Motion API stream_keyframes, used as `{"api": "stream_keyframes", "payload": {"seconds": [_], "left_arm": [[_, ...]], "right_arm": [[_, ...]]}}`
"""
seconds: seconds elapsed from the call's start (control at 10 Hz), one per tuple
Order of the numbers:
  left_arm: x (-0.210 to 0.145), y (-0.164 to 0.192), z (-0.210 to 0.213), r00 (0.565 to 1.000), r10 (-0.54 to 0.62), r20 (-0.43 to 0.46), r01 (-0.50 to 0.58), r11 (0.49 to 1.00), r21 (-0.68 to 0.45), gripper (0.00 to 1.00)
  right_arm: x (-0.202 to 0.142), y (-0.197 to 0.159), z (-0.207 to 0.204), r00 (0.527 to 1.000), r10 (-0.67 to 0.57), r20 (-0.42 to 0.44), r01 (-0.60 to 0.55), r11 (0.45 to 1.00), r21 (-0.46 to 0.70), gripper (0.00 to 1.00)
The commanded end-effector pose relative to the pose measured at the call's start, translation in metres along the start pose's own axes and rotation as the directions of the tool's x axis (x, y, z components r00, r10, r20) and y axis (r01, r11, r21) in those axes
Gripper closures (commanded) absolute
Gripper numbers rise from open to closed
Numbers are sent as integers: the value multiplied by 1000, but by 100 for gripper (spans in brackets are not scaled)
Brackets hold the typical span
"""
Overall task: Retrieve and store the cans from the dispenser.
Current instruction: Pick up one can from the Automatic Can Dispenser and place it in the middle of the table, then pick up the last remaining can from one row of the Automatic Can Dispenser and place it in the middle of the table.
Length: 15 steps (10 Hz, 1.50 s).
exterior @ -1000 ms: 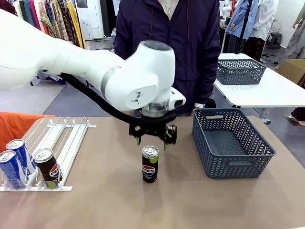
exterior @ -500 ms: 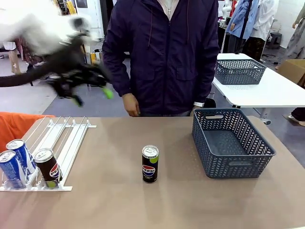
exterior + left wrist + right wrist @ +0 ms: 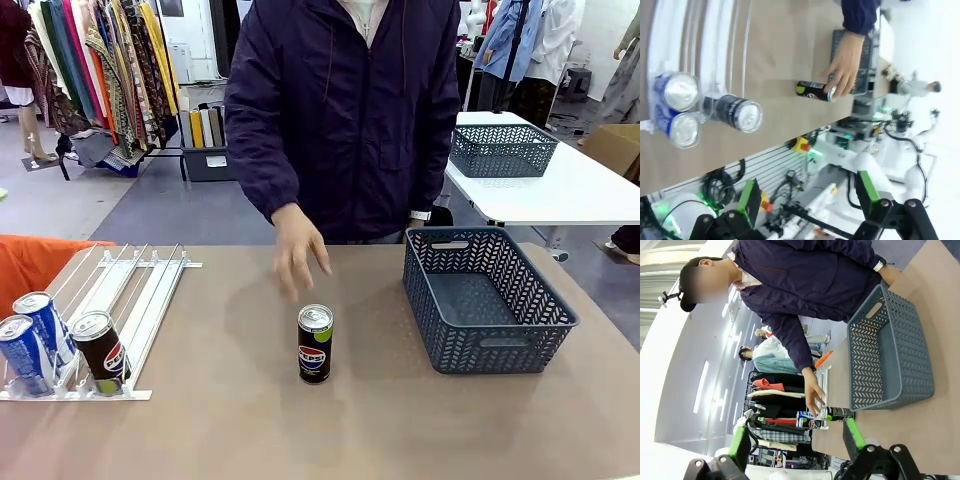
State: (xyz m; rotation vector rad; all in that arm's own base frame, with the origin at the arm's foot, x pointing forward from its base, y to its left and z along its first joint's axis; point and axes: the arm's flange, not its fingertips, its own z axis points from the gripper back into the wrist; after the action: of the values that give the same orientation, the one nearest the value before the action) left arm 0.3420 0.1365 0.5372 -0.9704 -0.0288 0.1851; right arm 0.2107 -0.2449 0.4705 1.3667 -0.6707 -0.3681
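Hand closing on lone can, tip-over risk.
Person's hand (image 3: 298,262) reaches the top of the upright black can (image 3: 315,345) mid-table near the basket (image 3: 500,352); a clumsy grab could topple it. Three cans (image 3: 45,325) sit at the dispenser (image 3: 140,285) stoppers. Left gripper (image 3: 807,200) and right gripper (image 3: 796,442) gape empty.

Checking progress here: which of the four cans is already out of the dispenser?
The black Pepsi can standing alone mid-table, near the person's hand; the other three sit in the dispenser.
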Motion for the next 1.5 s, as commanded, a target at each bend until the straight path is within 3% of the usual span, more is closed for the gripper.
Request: {"api": "stream_keyframes", "payload": {"seconds": [0.0, 0.1, 0.2, 1.3, 1.4], "left_arm": [[0, 15, -4, 998, 55, 19, -52, 991, -124, 0], [-3, 23, -4, 997, 80, 17, -77, 989, -127, 0], [1, 22, 6, 999, 52, 8, -52, 997, -60, 0], [3, 21, 4, 997, 75, 15, -74, 996, -54, 0], [0, 2, -6, 1000, 27, 9, -27, 999, 18, 0]], "right_arm": [[3, 2, -2, 1000, 23, 15, -23, 999, 27, 0], [3, 2, -2, 1000, 23, 15, -23, 999, 27, 0], [3, 2, -2, 1000, 23, 15, -23, 999, 27, 0], [3, 2, -2, 1000, 23, 15, -23, 999, 27, 0], [3, 2, -2, 1000, 23, 15, -23, 999, 27, 0]]}}
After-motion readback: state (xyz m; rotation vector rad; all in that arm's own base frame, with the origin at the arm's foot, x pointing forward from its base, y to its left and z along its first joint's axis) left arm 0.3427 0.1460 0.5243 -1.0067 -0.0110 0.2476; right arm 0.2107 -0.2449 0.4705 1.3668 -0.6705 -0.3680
